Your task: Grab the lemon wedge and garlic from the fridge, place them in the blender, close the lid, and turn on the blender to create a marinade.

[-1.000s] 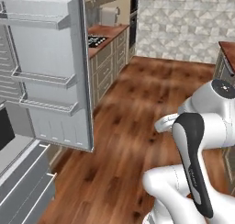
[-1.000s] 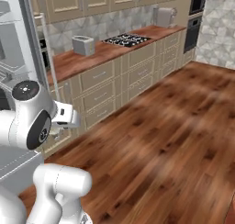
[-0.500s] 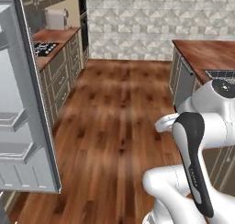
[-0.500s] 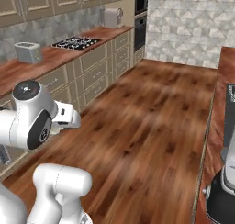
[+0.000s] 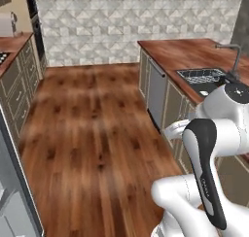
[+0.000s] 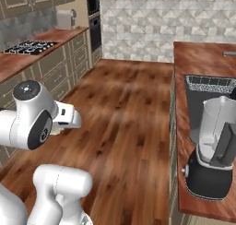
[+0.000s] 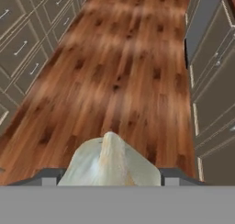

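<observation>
In the hand view the garlic, a pale whitish rounded lump, sits between the two dark finger tips of my gripper, which is shut on it above the wooden floor. The blender stands on the counter at the right, its black base carrying a clear grey-tinted jar with a dark side handle. An edge of the fridge door shows at the lower left of the left base view. The lemon wedge is out of view; the lid partly shows behind the blender.
A sink is set in the island counter behind the blender. A stove and a boxy light-grey appliance sit on the left counter. Wooden floor runs between the two cabinet rows.
The whole picture has swung right as the base turned: the fridge has slid out to the left and the island with sink and blender has come in. The gripper still holds the garlic.
</observation>
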### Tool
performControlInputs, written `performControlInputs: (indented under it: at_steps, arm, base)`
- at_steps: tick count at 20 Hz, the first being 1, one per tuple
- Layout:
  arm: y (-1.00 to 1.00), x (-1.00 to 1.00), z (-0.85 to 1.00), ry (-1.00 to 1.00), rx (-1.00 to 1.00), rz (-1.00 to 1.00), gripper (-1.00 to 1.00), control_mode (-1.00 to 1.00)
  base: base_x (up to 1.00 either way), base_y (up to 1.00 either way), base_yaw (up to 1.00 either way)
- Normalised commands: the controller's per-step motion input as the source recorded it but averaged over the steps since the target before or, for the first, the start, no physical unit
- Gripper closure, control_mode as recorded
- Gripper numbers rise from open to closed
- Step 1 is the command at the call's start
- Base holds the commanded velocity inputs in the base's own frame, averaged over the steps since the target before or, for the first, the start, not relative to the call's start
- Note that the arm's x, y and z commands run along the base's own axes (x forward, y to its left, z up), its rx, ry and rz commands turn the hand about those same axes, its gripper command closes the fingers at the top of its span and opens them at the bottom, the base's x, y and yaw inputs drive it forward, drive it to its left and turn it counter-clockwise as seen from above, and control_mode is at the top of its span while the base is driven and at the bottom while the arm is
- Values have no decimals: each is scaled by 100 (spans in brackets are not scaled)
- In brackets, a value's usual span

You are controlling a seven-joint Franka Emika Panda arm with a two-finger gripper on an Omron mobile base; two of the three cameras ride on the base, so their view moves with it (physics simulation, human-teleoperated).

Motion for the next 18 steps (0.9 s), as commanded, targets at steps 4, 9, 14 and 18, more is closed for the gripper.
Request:
performControlInputs:
  at_steps: [4,9,14,18]
  arm:
    - [0,0,0,0,0,0,100,100]
    - [0,0,0,0,0,0,100,100]
    - [0,0,0,0,0,0,100,100]
    - [0,0,0,0,0,0,100,100]
  base:
    - [-17,3,-36]
    - [0,0,-47]
    - [0,0,-54]
    - [0,19,-55]
